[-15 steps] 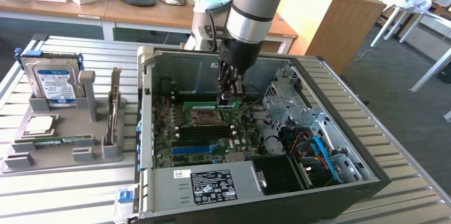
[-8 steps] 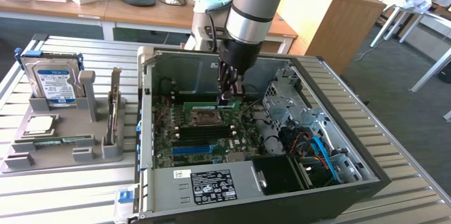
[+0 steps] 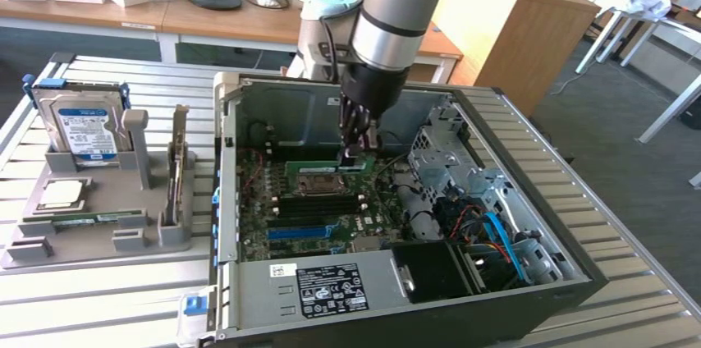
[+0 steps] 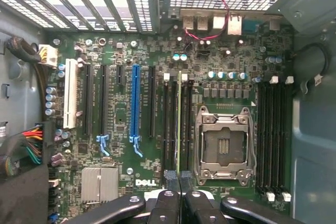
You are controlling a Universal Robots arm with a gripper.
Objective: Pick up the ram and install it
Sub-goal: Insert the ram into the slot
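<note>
Room: office-like workshop with wooden desks behind; a slatted metal table [image 3: 646,299] carries an open computer case [image 3: 471,319] and a grey parts holder [image 3: 98,237] with a hard drive [image 3: 82,122].
Gripper: my gripper [image 4: 179,178] is down inside the case, with the fingers pressed together on the ram, one pad on each flat face.
Ram: the ram [image 4: 180,119] hangs edge-down from my fingers. From the wrist it looks like a thin line over the black memory slots [image 4: 167,114], between the blue slot [image 4: 135,103] and the open processor socket [image 4: 223,140] on the motherboard [image 4: 118,51]. It runs parallel to the slots.
Seated or not: not seated yet; its lower edge is still above the slots.
Handling: I judge it light and stiff, but thin and fragile. It may crack if it is bent or twisted, and the smooth faces may slip.
Where to hold: on the flat faces at the upper edge, near the middle and away from the contact edge, so that a push goes straight down.
</note>
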